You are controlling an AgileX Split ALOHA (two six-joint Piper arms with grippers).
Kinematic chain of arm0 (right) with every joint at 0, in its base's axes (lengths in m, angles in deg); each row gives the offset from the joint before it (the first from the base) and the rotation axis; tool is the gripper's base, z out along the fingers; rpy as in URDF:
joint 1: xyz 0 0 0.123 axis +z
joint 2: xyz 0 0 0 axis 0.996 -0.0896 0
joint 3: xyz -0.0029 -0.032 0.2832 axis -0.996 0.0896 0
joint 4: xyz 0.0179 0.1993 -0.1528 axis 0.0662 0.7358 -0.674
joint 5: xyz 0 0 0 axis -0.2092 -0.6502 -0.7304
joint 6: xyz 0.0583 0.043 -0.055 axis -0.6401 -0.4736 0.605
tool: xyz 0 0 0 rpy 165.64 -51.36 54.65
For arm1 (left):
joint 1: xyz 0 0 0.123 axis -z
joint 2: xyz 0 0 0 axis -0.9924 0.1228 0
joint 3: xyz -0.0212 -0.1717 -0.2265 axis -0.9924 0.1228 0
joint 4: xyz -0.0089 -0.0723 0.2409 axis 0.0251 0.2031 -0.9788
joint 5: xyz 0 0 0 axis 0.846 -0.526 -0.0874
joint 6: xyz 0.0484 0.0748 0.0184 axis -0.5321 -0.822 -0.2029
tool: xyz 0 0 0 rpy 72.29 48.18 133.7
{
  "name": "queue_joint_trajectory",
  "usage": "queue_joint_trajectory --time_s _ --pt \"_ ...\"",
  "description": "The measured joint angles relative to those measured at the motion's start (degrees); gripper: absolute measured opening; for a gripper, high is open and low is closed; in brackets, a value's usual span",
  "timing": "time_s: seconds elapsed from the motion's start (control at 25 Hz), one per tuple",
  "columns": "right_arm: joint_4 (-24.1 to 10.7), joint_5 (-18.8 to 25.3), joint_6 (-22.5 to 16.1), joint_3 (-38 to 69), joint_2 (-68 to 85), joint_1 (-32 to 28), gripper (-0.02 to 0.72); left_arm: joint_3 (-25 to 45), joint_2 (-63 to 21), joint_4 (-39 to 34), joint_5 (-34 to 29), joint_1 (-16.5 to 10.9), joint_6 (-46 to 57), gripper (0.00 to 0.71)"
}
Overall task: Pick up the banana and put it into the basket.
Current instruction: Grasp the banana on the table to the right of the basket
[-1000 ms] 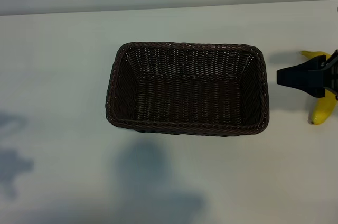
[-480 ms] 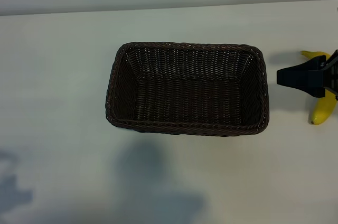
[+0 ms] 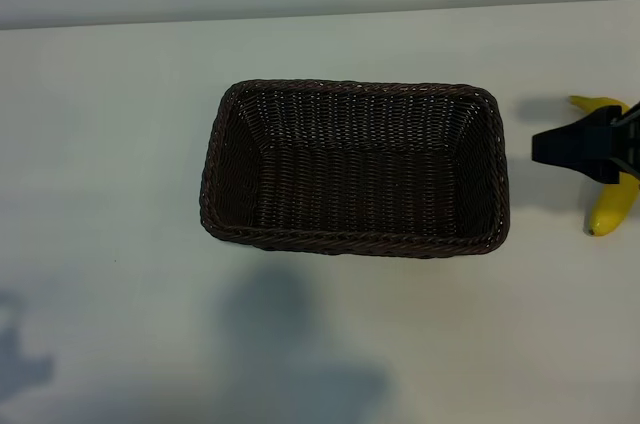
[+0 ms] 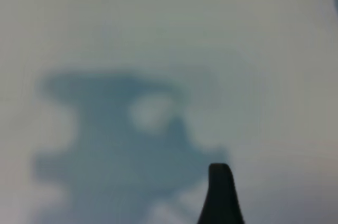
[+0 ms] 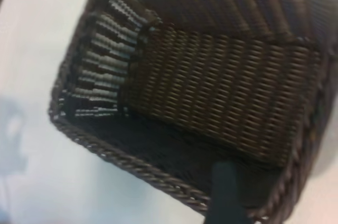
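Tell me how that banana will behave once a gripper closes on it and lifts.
The banana looks firm, so it will probably hold its curve rather than droop. Its smooth, rounded skin may slip or swivel between the fingers if it is gripped off-centre. Lying on its curved side on the table, it could rock or pivot when nudged. The right gripper is above it, beside the basket.

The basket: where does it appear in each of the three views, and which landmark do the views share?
Exterior view: the basket lies in the middle of the table, left of the banana and the right gripper.
Left wrist view: not in it; only bare table and a shadow show.
Right wrist view: it fills most of the picture, seen from above its rim.
Shared landmark: the pale table top.
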Motion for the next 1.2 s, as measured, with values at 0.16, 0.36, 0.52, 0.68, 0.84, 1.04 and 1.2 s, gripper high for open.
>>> queue_joint_trajectory --time_s 0.16,0.36,0.52,0.68,0.84,1.04,1.2 --pt "-9.16 -3.55 -8.39 -1.45 0.0 0.0 0.522 0.0 -7.72 -0.04 0.0 -4.05 -0.05 0.562" --pt "-25.83 -5.39 -20.17 -8.74 -3.21 0.0 0.522 0.0 -11.56 -0.18 -0.09 -4.44 -0.05 0.562" --pt "-38.16 -5.48 -29.85 -15.47 -10.21 0.0 0.522 0.13 -11.56 -0.23 -0.09 -4.44 -0.05 0.562" --pt "-47.49 -4.24 -36.75 -21.35 -17.99 0.0 0.522 0.13 -11.56 -0.23 -0.09 -4.44 -0.05 0.562" --pt "-51.25 -3.78 -39.22 -24.96 -24.39 0.0 0.522 0.13 -11.56 -0.23 -0.09 -4.44 -0.05 0.562" --pt "-52.06 -3.79 -39.67 -27.59 -31.01 0.0 0.522 0.13 -11.56 -0.23 -0.09 -4.44 -0.05 0.562" --pt "-52.56 -3.96 -39.84 -28.48 -35.22 0.0 0.522 0.13 -11.56 -0.23 -0.05 -4.44 -0.2 0.562"
